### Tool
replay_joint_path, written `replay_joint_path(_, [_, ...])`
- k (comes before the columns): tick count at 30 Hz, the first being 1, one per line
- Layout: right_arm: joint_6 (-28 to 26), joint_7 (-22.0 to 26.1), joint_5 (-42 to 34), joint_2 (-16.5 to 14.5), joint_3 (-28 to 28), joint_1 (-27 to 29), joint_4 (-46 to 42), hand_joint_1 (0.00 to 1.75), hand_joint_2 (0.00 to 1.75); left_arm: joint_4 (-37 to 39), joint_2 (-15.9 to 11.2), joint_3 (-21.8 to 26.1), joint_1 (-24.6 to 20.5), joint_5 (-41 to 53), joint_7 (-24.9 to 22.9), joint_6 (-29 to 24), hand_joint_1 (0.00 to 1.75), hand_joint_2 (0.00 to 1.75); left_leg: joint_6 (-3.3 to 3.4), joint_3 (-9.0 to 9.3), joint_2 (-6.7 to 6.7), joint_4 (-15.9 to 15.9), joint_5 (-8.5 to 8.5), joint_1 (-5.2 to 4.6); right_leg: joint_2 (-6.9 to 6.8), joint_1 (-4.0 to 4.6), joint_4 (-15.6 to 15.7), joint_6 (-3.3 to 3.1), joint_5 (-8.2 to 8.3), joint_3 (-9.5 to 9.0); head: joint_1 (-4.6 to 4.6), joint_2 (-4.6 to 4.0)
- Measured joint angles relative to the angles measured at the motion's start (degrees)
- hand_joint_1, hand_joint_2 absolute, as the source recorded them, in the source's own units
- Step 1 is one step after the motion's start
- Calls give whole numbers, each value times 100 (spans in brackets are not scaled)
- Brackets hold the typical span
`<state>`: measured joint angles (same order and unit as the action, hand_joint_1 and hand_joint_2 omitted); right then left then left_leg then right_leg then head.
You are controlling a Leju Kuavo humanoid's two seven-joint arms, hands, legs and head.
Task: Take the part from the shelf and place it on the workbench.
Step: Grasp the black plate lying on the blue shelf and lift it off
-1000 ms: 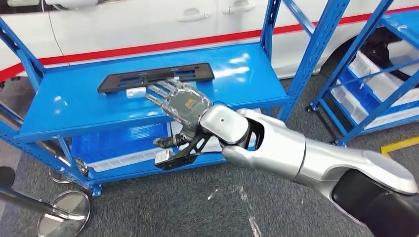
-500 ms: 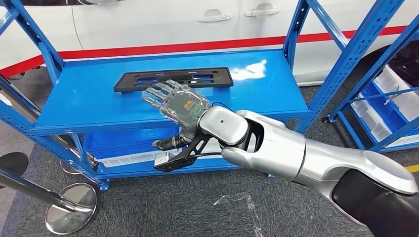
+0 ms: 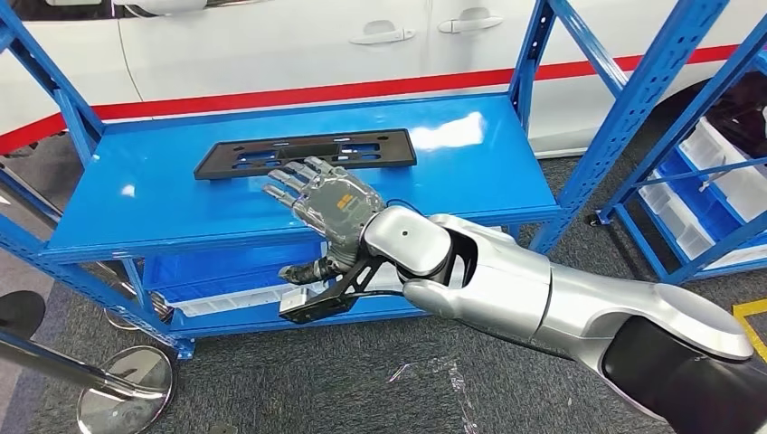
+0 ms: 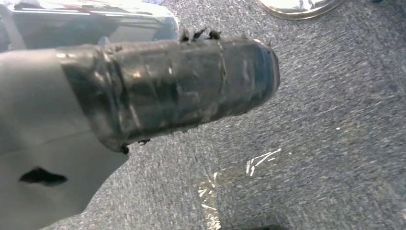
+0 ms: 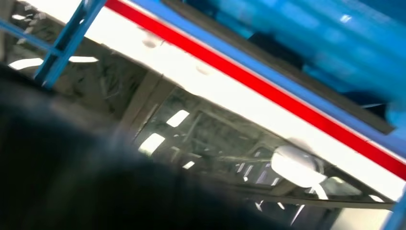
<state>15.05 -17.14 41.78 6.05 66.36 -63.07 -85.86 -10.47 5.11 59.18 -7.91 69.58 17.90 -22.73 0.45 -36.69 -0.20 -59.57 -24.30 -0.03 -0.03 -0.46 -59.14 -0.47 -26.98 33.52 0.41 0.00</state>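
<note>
Black part lies flat on blue shelf; right robot hand spread, empty, just beside it.

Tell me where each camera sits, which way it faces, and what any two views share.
Head view: high on the body, looking down at the blue shelf and black part; right hand and silver arm show.
Left wrist view: faces the grey floor; left hand shows.
Right wrist view: blurred, faces the white car.
Shared: the car's red stripe.
</note>
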Motion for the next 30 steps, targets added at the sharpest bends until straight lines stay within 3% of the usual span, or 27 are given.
replay_joint_path(3, [14,-37,205,-1,0,33,14,0,175,0,1,4,-7,-6,-8,-5,0,0,83,126,-12,159,-60,-21,-4,2,-15,97,3,-46,3,0])
replay_joint_path(5, [39,-15,274,-2,0,37,26,0,175,0,2,5,-1,-7,-9,-4,0,0,155,241,-21,198,-93,-2,-1,-3,-200,145,-71,0,22,0])
replay_joint_path(6, [52,-1,294,-2,0,35,33,0,175,0,2,7,-3,-7,-9,-3,0,0,193,299,-24,211,-116,4,1,-6,-437,163,-167,124,29,0])
replay_joint_path(8, [74,16,306,-2,0,54,46,0,175,0,3,11,-7,-7,-9,-3,0,0,246,370,-27,211,-186,0,5,-8,-1144,184,-403,552,39,0])
replay_joint_path(10, [97,24,330,-1,1,103,64,0,175,0,3,19,-3,-8,-15,-3,0,0,261,459,-42,208,-273,-5,5,-9,-1623,199,-464,958,36,0])
replay_joint_path(11, [112,28,351,1,1,122,74,0,175,0,3,21,2,-9,-20,-3,0,0,258,515,-54,205,-318,-7,5,-8,-1607,197,-362,1036,38,0])
replay_joint_path(12, [128,32,384,3,1,132,85,0,175,0,6,22,7,-10,-27,-3,0,0,250,594,-67,204,-377,-7,5,-6,-1352,182,-139,1001,39,0])
replay_joint_path(14, [160,36,451,5,1,135,106,0,175,3,18,25,17,-10,-39,-3,0,0,218,730,-82,205,-505,-6,8,12,-566,125,390,768,37,0])
replay_joint_path(15, [171,37,476,5,2,136,116,0,175,6,25,26,19,-10,-43,-3,0,0,200,781,-86,205,-554,-6,11,23,-257,98,569,667,34,0])
replay_joint_path(16, [178,37,489,6,2,138,123,0,175,9,28,27,19,-11,-44,-3,0,0,188,802,-86,206,-581,-5,14,33,-119,82,638,624,31,0])
replay_joint_path(23, [182,37,494,7,3,133,133,0,175,11,33,28,13,-11,-44,-3,0,0,170,833,-90,199,-596,-11,18,54,-95,74,554,629,16,0])
replay_joint_path(26, [198,50,500,-4,5,131,149,0,175,13,36,32,-1,-14,-43,-3,0,0,98,832,-91,235,-625,-6,19,71,18,24,499,547,16,0])
replay_joint_path(27, [232,66,489,-9,5,132,169,0,175,15,37,34,-5,-26,-36,-4,0,0,43,558,-76,-167,-663,7,12,61,118,-26,449,380,13,0])
replay_joint_path(29, [439,55,352,-13,20,134,249,0,175,18,40,41,22,-74,-18,-6,0,0,-67,-126,-39,-750,-888,51,10,38,282,-82,184,-120,-2,0])
replay_joint_path(30, [560,35,265,-13,33,136,298,0,175,19,42,46,37,-98,-10,-7,0,0,-107,-479,-21,-882,-835,80,11,24,347,-88,34,-393,-10,0])
